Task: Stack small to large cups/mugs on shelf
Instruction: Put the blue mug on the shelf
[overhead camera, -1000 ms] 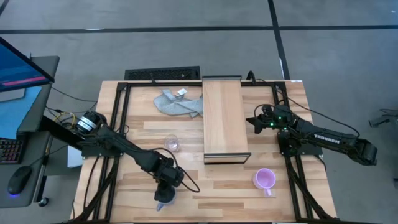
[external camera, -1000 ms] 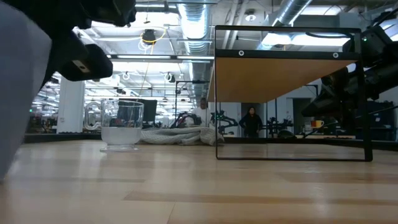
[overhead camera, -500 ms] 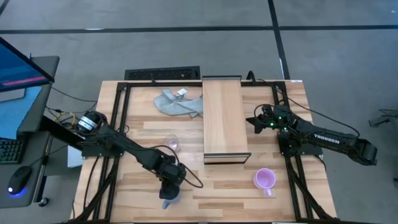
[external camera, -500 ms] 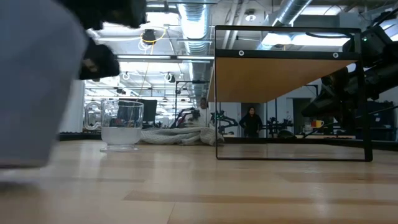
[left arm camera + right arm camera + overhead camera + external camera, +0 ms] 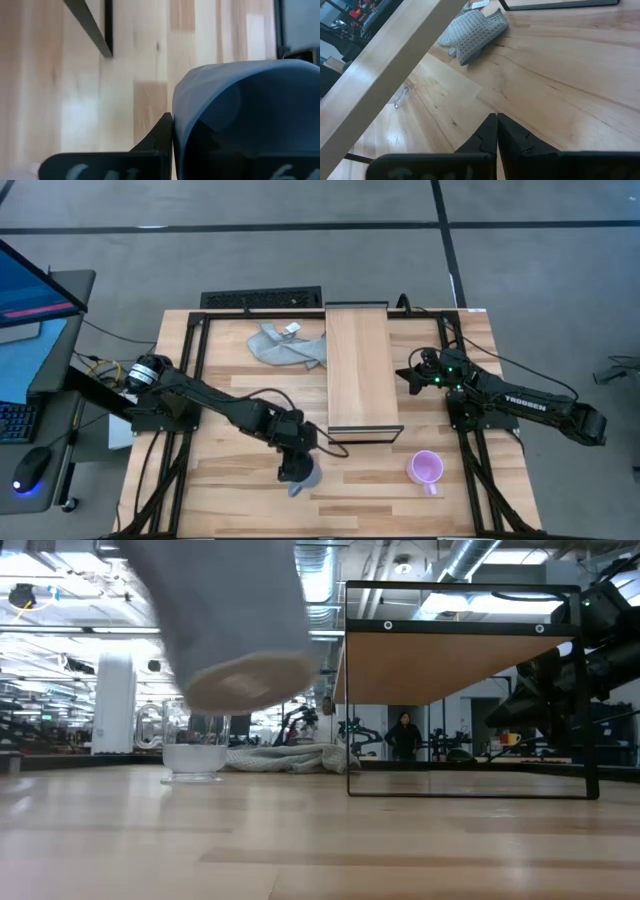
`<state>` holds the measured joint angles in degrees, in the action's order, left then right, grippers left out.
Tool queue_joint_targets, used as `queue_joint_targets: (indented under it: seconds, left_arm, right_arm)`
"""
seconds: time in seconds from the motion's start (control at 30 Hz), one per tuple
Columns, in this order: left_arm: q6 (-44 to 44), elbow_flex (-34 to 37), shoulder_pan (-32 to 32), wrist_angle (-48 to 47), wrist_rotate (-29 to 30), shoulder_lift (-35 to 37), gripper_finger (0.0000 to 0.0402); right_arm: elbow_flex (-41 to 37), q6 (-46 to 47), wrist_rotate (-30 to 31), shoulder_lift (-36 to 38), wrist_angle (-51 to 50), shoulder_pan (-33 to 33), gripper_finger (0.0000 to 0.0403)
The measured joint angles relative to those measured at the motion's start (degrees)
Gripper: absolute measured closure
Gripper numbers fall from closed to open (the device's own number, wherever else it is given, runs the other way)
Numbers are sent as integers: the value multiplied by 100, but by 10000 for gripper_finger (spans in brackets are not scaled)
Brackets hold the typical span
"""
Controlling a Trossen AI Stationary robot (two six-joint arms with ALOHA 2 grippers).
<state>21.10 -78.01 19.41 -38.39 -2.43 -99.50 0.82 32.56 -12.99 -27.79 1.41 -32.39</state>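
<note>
My left tool (image 5: 296, 471) grips the blue-grey mug (image 5: 305, 477), lifted off the tabletop (image 5: 230, 490) at the shelf's (image 5: 358, 365) seven o'clock. Pink mug (image 5: 425, 468) sits empty at five o'clock. Right tool (image 5: 411, 376) waits, fingers together.

A wide slatted wooden tabletop (image 5: 230, 480) stands on a grey floor (image 5: 300, 260) crossed by dark lines. To the left of the table sits a desk holding a blue-lit monitor (image 5: 30, 280), a keyboard (image 5: 8, 422) and a mouse (image 5: 30, 470). A dark floor grille lies just beyond the table's far edge. From table height, the room behind is a large open workshop with exposed silver ceiling ducts (image 5: 310, 570), bright overhead lights, a white column (image 5: 113, 705) on the left, and a person (image 5: 404, 735) standing far off.
</note>
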Motion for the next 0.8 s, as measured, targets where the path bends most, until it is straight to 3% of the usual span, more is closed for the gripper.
queue_joint_targets:
  seconds: [0.23,0.8]
  left_arm:
    - [-209,-693,59,-302,229,-330,392]
    - [-803,-4401,-34,-2323,276,-2834,392]
  right_arm:
    - [0,-2,-2,0,-2,0,369]
    - [2,-17,-24,-37,-4,5,369]
